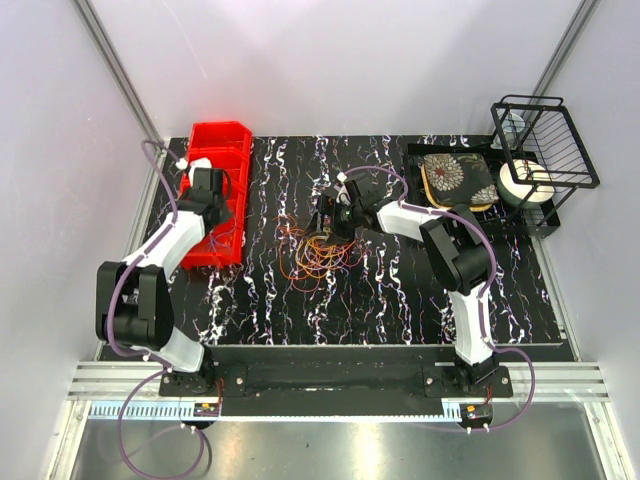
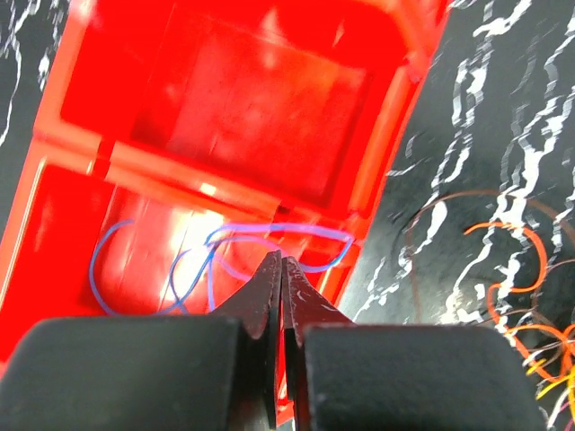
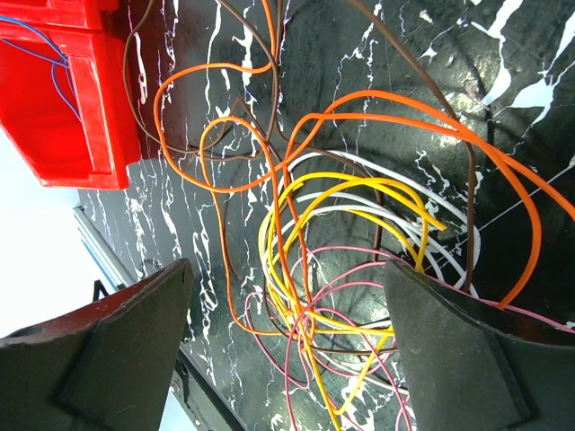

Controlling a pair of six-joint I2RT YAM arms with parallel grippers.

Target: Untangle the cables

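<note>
The cables (image 1: 318,255) lie tangled on the counter (image 1: 400,300): light, springy, snag-prone. With your right gripper (image 3: 287,274) wide above them, pinch one outer orange loop (image 3: 536,229). Your left gripper (image 2: 280,269) sits closed over the bin (image 2: 225,99).

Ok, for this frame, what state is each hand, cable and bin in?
Left hand: shut, tips over the red bin.
Right hand: open, above the tangle.
Blue cable: loose in one bin compartment.
Tangle: orange, yellow and other cables intertwined on the table.
Red bin: upright; the next compartment looks empty.
</note>
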